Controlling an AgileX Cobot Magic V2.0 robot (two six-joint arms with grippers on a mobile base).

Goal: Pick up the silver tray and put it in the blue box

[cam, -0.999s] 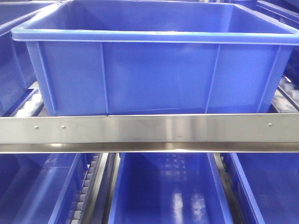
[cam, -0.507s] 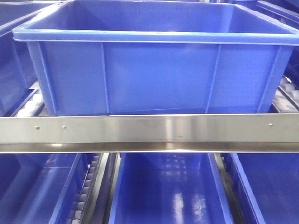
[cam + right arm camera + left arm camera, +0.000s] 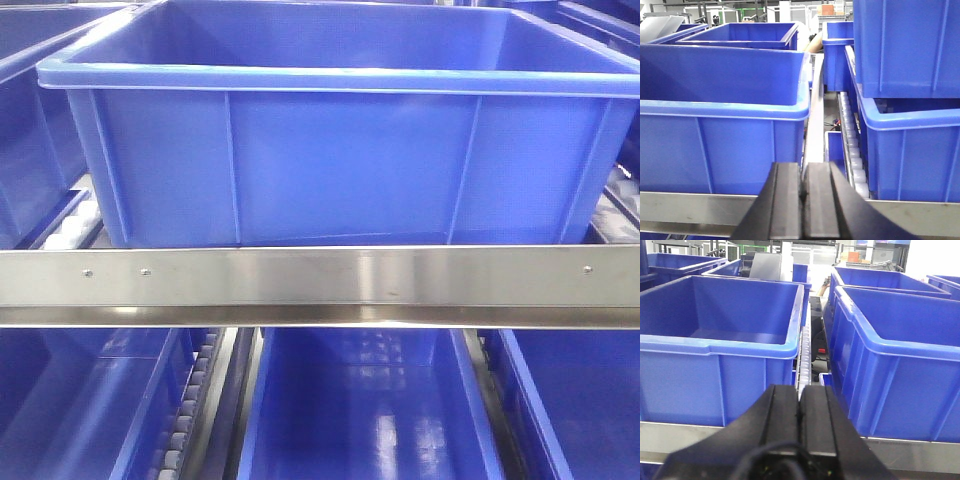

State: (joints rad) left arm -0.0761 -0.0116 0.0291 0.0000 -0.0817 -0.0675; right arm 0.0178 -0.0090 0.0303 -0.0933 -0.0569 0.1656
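since a second ago the blue box (image 3: 340,150) has slid slightly right and lower in the front view, behind the steel rail (image 3: 320,285). left wrist view: the left gripper (image 3: 799,405) has its jaws pressed together, holding nothing, facing two boxes. right wrist view: the right gripper (image 3: 802,192) is likewise closed and empty. no view shows the silver tray.

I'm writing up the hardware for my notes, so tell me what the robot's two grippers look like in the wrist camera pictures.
Both are matte black. The left gripper shows two flat, rectangular finger bars widening into a dark body, with a black cable looping at the base. The right gripper has the same paired flat black bars with sloped sides. No markings or labels are visible on either.
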